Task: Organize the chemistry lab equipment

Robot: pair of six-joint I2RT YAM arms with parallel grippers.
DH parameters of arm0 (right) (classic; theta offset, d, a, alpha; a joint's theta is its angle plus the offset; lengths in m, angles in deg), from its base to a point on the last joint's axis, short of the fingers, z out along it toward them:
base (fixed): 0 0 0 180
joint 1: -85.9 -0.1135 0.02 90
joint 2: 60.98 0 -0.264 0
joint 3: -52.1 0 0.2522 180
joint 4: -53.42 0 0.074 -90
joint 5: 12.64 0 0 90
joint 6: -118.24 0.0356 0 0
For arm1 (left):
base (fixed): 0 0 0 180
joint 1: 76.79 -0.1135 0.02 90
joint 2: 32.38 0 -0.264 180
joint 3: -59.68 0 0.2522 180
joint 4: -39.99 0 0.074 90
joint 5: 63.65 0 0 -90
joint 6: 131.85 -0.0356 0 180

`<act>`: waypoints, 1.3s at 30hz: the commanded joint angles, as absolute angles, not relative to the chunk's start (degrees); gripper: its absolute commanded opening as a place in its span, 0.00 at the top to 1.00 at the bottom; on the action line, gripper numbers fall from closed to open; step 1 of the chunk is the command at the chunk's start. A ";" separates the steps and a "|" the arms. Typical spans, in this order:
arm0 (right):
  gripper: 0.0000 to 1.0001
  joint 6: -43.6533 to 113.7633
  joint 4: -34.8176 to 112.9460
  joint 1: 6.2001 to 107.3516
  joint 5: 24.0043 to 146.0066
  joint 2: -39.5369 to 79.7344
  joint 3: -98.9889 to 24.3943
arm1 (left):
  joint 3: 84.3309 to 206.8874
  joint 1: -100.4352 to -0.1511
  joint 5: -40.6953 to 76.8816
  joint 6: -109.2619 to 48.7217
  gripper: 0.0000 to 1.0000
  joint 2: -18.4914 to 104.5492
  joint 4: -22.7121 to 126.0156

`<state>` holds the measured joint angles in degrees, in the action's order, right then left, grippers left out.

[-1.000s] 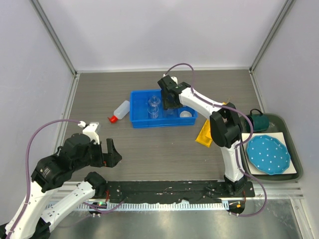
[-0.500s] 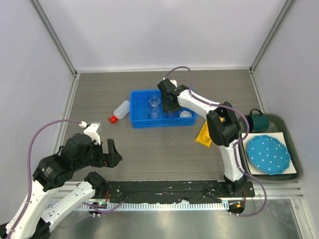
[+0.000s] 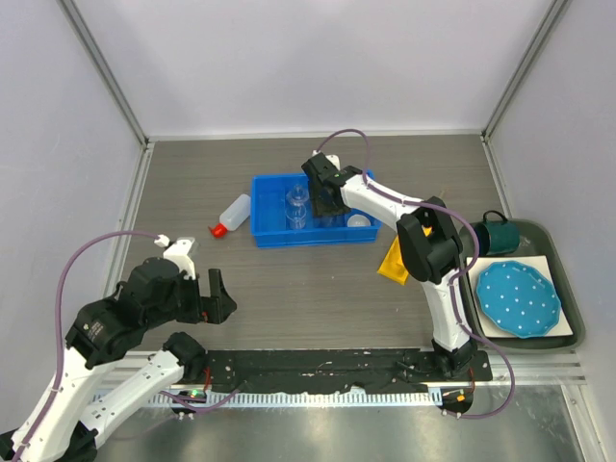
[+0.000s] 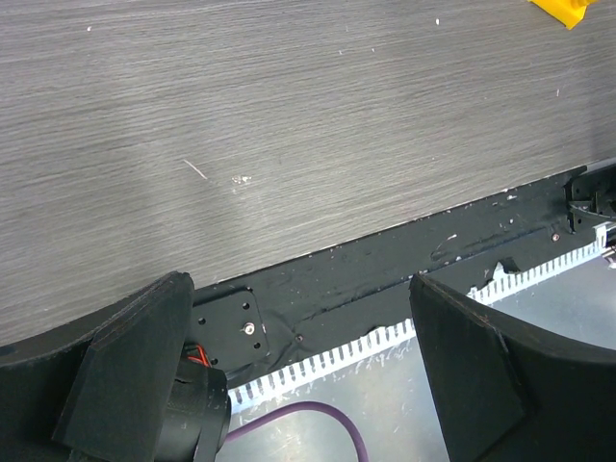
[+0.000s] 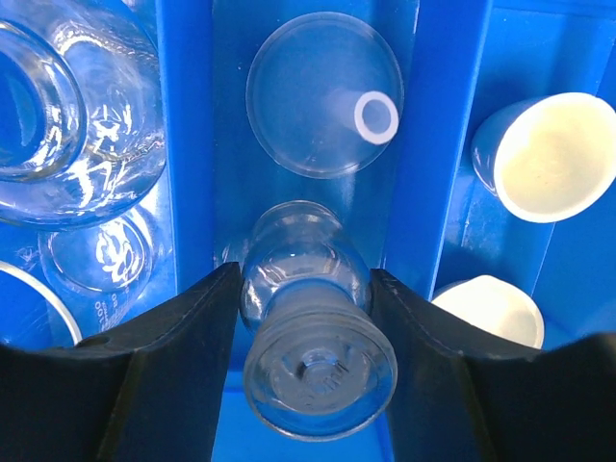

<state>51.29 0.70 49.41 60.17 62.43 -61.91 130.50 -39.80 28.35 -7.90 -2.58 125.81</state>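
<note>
My right gripper (image 3: 324, 195) is inside the blue bin (image 3: 269, 231), opening around a small clear glass flask (image 5: 310, 327) in the middle compartment. Its jaws are loosening from the flask's sides. A glass funnel (image 5: 322, 91) lies just beyond the flask. Glass beakers (image 5: 58, 106) stand in the left compartment and two white dishes (image 5: 544, 159) lie in the right one. The red-capped squeeze bottle (image 3: 231, 214) lies on the table left of the bin. The yellow rack (image 3: 393, 258) lies partly under the right arm. My left gripper (image 3: 214, 296) is open and empty, raised at the near left.
A dark tray (image 3: 568, 318) at the right edge holds the teal mug (image 3: 499, 234) and the blue dotted plate (image 3: 518, 296). The left wrist view shows the table's near edge, the black base rail (image 4: 385, 279) and a corner of the yellow rack (image 4: 563, 10).
My right gripper has shifted slightly lower into the bin with the flask. The left arm has barely moved.
</note>
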 commanded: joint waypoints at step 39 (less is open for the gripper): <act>0.31 47.49 -12.29 21.32 39.92 39.84 -82.17 | 146.29 -40.05 38.82 -22.32 0.00 22.27 122.57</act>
